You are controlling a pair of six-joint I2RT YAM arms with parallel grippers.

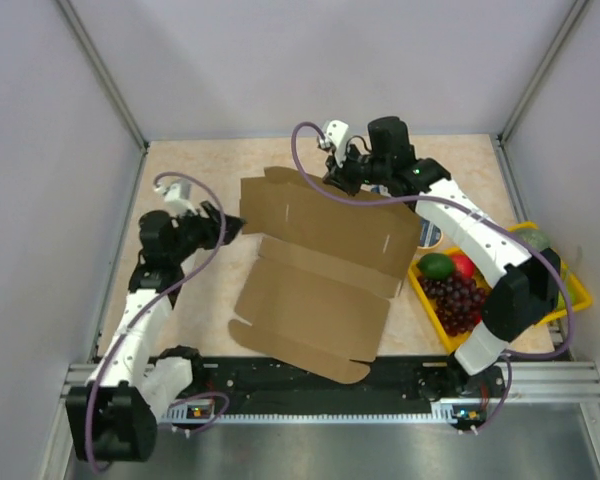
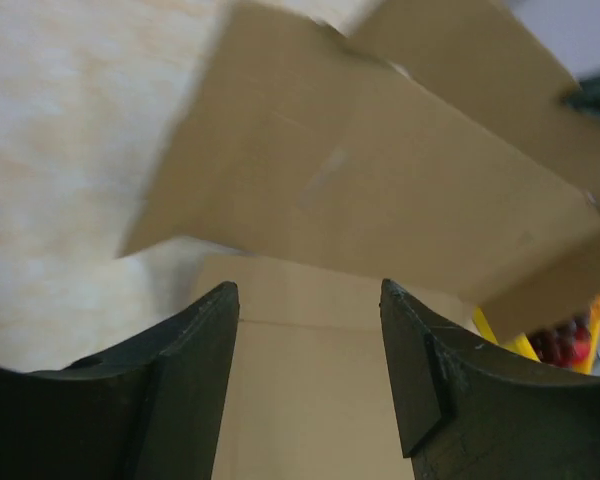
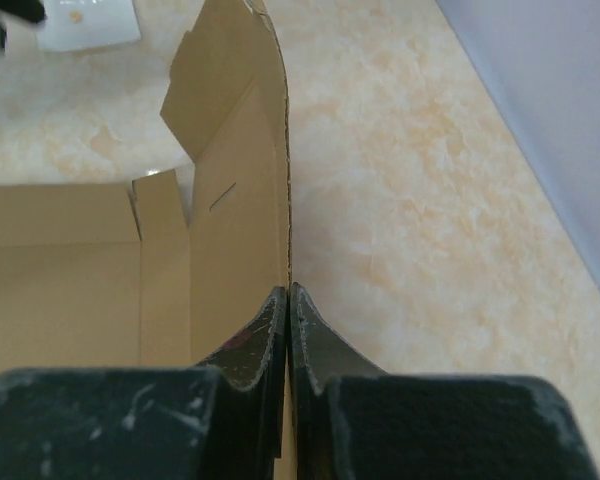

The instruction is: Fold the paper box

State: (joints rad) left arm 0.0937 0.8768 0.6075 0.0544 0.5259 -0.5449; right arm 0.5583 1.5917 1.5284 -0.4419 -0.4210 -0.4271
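The paper box (image 1: 320,270) is a large brown cardboard sheet with flaps, lying mid-table with its far panel raised. My right gripper (image 1: 342,180) is at the far edge of that raised panel, and in the right wrist view the right gripper (image 3: 288,292) is shut on the thin upright cardboard edge (image 3: 270,150). My left gripper (image 1: 232,226) sits just off the sheet's left corner. In the left wrist view the left gripper (image 2: 310,295) stands open, nothing between its fingers, with the raised box panel (image 2: 380,190) ahead and above.
A yellow tray (image 1: 573,287) holding a green fruit (image 1: 436,265), a red fruit and dark grapes (image 1: 456,300) stands at the right, against the box's edge. A white flat packet (image 3: 85,22) lies on the table beyond the box. Side walls enclose the table.
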